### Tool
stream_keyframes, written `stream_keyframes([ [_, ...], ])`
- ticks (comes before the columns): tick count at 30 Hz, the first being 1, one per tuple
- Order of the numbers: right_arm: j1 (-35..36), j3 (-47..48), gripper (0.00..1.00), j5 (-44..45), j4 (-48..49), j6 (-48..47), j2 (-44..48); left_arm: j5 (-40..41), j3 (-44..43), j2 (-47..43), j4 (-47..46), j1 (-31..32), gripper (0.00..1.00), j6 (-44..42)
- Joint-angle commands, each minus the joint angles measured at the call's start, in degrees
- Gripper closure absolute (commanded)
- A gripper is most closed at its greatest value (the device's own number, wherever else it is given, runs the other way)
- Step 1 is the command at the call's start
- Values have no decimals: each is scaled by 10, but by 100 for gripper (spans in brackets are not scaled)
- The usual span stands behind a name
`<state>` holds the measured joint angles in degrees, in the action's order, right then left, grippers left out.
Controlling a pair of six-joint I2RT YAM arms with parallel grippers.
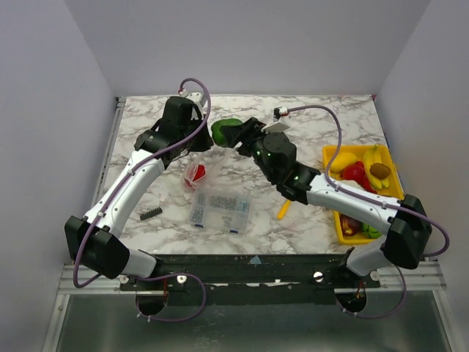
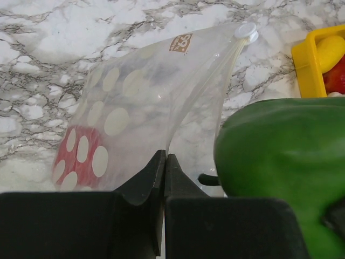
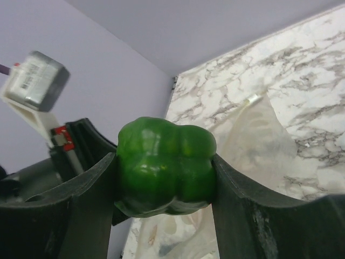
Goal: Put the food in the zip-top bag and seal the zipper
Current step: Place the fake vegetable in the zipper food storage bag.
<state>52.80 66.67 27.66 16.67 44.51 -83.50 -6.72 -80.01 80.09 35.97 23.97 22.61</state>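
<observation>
I have my left fingers point(image 2: 164, 162) pressed together, with the edge of the zip-top bag point(image 2: 140, 102) pinched right at their tips. From that pinch the see-through, white-dotted film spreads away over the marble worktop point(image 2: 48, 65). The zipper point(image 2: 229, 65) runs along the bag's edge from the tips out to a small white slider point(image 2: 246, 32) at the far corner. I cannot tell whether the mouth is parted or closed. A red piece of food point(image 2: 67, 159) sits inside the bag, low and just off to the outer side of these fingers. Close on their other side hangs the green pepper point(image 3: 164, 167). My right fingers point(image 1: 236, 134) are clamped on it, one pad on each flank, and it is lifted clear of the worktop. The two sets of fingers nearly meet, tip toward tip, with the pepper between them. I cannot tell whether the pepper touches the film. Beyond the right fingers the bag slopes down to the marble. Well away behind the right fingers, alongside that arm, is the yellow tray point(image 1: 329, 153), which holds a banana point(image 1: 374, 157), a red fruit point(image 1: 355, 173) and a brown piece point(image 1: 379, 170). Back toward the arm bases lie a clear compartment box point(image 1: 220, 210) and a yellow-handled screwdriver point(image 1: 284, 210).
</observation>
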Motion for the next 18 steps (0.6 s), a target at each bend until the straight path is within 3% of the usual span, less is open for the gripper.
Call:
stream_keyframes([
  [1,0,-40,84,31,28,59,-20,-32,15,-19,-22,-14,100,24],
  [7,0,-94,82,57,7,102,-16,-56,17,-17,-27,-33,100,36],
  [10,0,-56,81,75,-71,106,-26,-57,20,-18,-30,-35,100,36],
  [14,12,-25,81,84,-105,77,-22,-56,20,-19,-29,-35,100,36],
  [18,16,11,82,107,-188,110,-20,-48,25,-23,-35,-36,100,42],
])
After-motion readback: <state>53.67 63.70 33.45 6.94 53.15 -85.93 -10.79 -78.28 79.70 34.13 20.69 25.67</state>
